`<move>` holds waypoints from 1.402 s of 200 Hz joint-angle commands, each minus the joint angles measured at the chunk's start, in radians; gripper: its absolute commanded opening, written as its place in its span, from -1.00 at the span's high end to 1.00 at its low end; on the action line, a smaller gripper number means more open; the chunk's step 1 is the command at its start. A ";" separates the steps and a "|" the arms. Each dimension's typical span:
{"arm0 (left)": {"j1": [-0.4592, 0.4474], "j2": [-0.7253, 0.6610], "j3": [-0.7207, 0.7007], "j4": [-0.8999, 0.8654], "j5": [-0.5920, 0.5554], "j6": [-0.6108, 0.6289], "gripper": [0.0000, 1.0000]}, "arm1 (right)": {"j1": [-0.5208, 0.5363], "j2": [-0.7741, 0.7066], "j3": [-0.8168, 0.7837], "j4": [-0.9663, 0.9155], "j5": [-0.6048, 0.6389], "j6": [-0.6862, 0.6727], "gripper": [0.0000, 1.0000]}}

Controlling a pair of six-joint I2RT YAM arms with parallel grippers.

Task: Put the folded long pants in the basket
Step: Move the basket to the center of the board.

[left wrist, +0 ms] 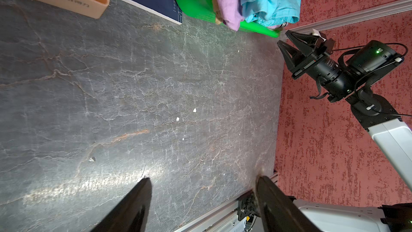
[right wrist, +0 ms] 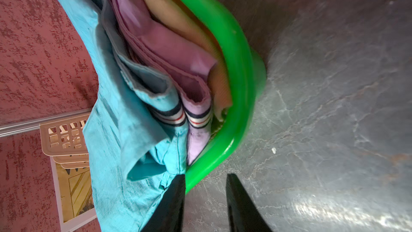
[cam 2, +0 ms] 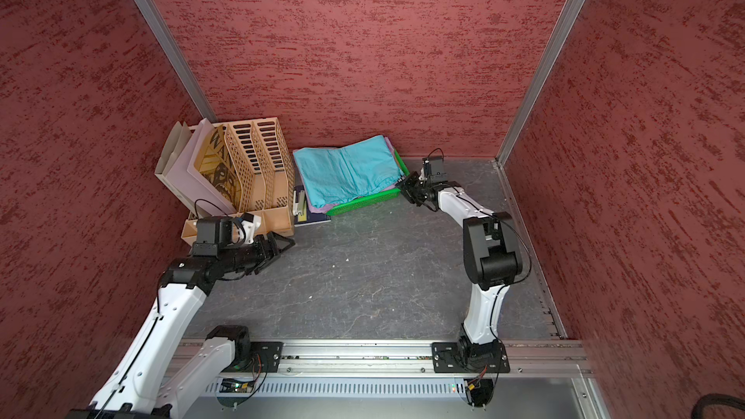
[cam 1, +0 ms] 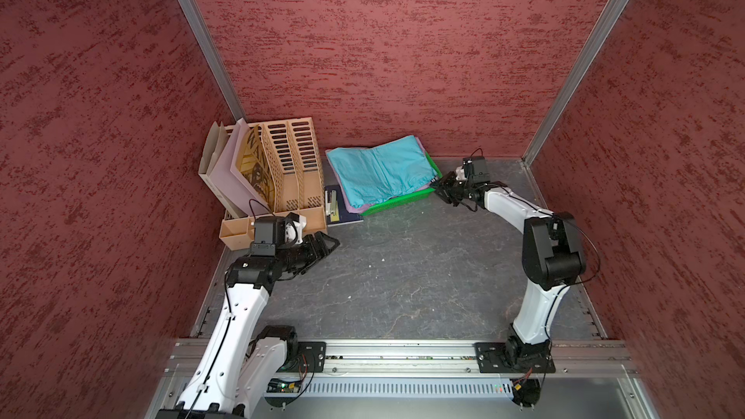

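Note:
The green basket stands at the back of the table and holds a stack of folded long pants. The teal pair lies on top and spreads over the rim. In the right wrist view, lilac pants with a striped waistband and tan pants lie under the teal pair, inside the basket rim. My right gripper is at the basket's right front corner, open, with bare table between its fingers. My left gripper hovers open and empty beside the organiser.
A beige slotted file organiser with folders stands at the back left. A navy book with a stapler on it lies between the organiser and the basket. Red walls close in three sides; a metal rail runs along the front.

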 commanded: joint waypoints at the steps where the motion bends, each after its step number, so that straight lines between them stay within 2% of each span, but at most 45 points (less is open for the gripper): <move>1: 0.009 -0.002 -0.012 0.011 -0.002 0.007 -0.56 | 0.006 0.034 0.029 0.017 0.000 0.012 0.29; 90: 0.009 -0.005 -0.010 0.006 -0.005 0.007 -0.56 | 0.017 0.138 0.095 0.054 0.017 0.073 0.41; 117: 0.008 -0.009 -0.011 0.005 -0.005 0.007 -0.56 | 0.018 0.143 0.077 0.060 0.030 0.079 0.52; 148: 0.009 -0.003 -0.010 0.007 -0.006 0.006 -0.56 | 0.016 0.107 0.035 0.053 0.043 0.061 0.82; 176: 0.008 -0.003 -0.010 0.008 -0.008 0.007 -0.56 | 0.005 0.023 -0.057 0.077 0.053 0.061 1.00; 228: 0.009 -0.005 -0.010 0.009 -0.002 0.008 -0.56 | -0.031 -0.190 -0.260 0.032 0.036 0.019 1.00; 266: 0.009 -0.023 -0.002 0.004 0.021 0.008 -0.57 | -0.092 -0.447 -0.491 -0.099 0.017 -0.078 1.00; 280: 0.008 -0.019 0.002 0.007 0.038 0.005 -0.57 | -0.110 -0.592 -0.586 -0.162 0.012 -0.112 1.00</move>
